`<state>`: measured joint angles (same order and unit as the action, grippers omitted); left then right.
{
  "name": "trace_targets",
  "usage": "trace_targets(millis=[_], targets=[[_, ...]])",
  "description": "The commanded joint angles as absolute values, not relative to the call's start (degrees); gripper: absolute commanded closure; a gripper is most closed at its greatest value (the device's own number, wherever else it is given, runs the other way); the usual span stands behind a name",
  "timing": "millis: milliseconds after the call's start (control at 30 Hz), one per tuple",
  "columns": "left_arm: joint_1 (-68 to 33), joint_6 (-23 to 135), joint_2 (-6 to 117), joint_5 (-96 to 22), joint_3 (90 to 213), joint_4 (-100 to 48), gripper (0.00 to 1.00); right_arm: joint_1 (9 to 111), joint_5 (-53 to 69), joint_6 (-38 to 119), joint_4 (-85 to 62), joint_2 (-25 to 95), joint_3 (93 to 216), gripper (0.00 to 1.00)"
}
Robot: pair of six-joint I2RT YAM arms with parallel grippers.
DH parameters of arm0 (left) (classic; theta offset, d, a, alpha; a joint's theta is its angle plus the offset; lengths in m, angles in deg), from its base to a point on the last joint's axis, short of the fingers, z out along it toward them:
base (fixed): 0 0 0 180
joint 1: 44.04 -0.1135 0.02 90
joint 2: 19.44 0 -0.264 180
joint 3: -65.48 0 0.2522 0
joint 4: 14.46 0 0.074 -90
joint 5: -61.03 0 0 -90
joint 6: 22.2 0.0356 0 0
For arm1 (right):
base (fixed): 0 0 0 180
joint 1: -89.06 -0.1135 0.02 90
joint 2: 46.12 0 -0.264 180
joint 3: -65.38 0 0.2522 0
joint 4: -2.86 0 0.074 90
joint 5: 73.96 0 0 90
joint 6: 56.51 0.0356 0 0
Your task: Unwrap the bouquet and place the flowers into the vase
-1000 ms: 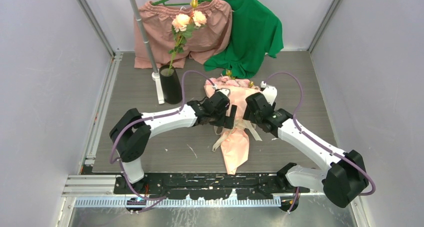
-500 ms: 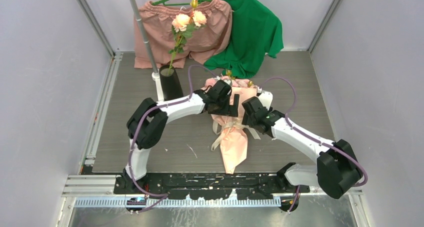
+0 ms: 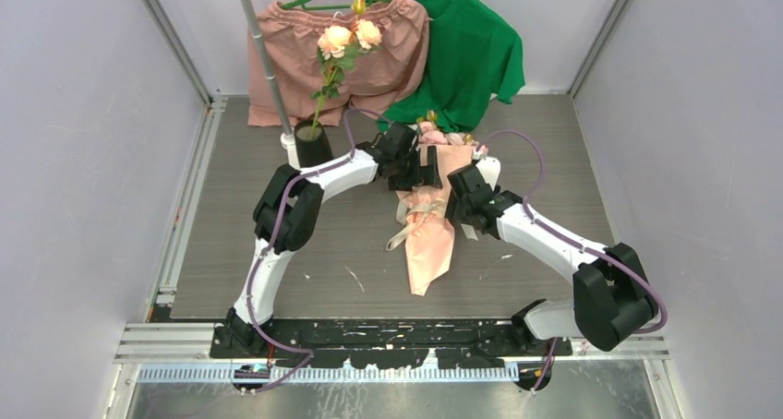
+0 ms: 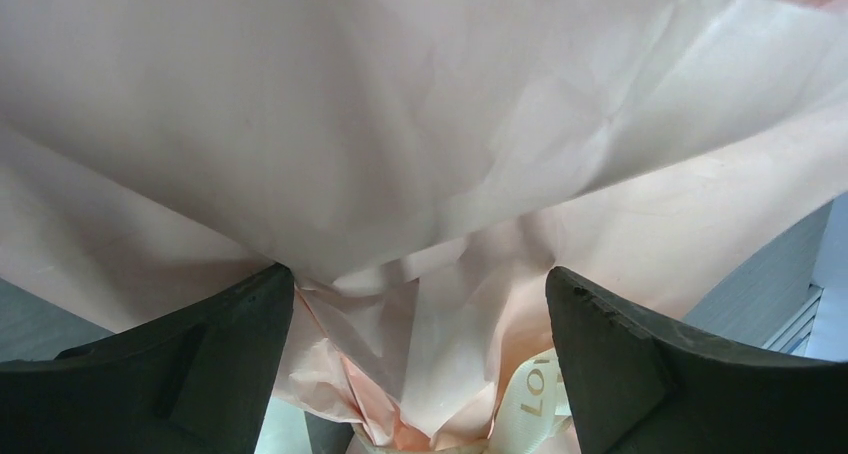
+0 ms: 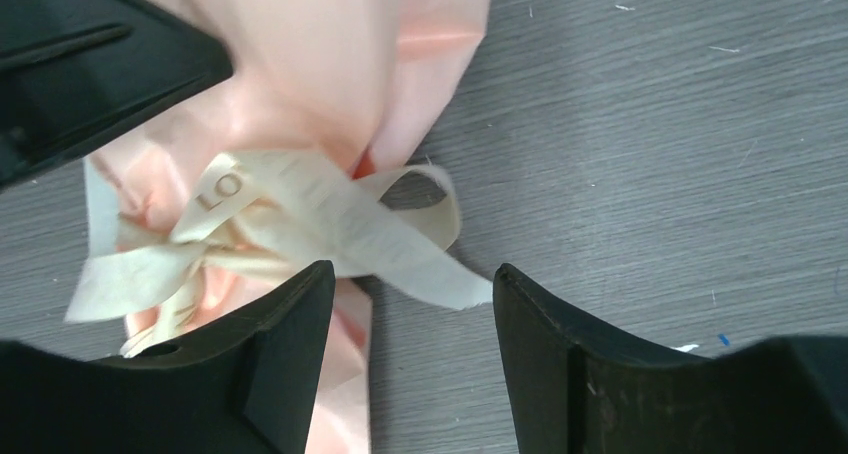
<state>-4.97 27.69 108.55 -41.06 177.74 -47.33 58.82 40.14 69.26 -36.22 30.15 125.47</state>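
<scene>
The bouquet lies on the table, a salmon-pink paper cone with its tip toward the arm bases. The flowers show as pink roses at its far end. My left gripper is open, its fingers astride the wrap's crumpled paper, with the cream ribbon low between them. My right gripper is open beside the bow. A loose tail of the ribbon reaches across the gap at my right gripper's fingertips, ungripped. The black vase stands to the left of the bouquet.
Peach-cream roses stand in the vase. A grey pole on a white base rises just beside it. Pink shorts and a green shirt hang at the back, the shirt's hem close to the flowers.
My left arm has reached farther from its base. The bouquet has slid with it toward the back, so its roses now lie near the green shirt. Neither gripper's opening has visibly changed.
</scene>
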Motion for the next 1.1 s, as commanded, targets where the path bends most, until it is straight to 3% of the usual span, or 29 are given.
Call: trace_targets(millis=[0,233,600,733,900,1067], targets=[[-5.32,28.71,114.28,-39.38,182.28,-48.24,0.02,59.00,39.49,66.86,-34.46,30.06,128.39,0.35],[-5.56,29.06,114.44,-39.32,184.15,-49.41,0.02,59.45,38.98,67.09,-31.28,30.15,124.00,0.35],[-8.35,28.93,110.07,-40.84,177.47,-46.90,0.02,62.45,38.83,68.20,-31.42,37.73,125.01,0.39],[-8.43,29.22,109.85,-41.11,177.18,-46.74,0.02,62.51,39.16,68.27,-31.38,39.19,124.91,0.57],[-8.39,29.39,110.09,-41.70,176.87,-46.26,0.02,62.60,39.82,68.82,-31.38,38.58,124.35,0.95],[-8.42,29.14,110.14,-42.20,176.64,-46.06,0.02,62.61,40.87,69.88,-34.34,35.02,125.25,0.99]])
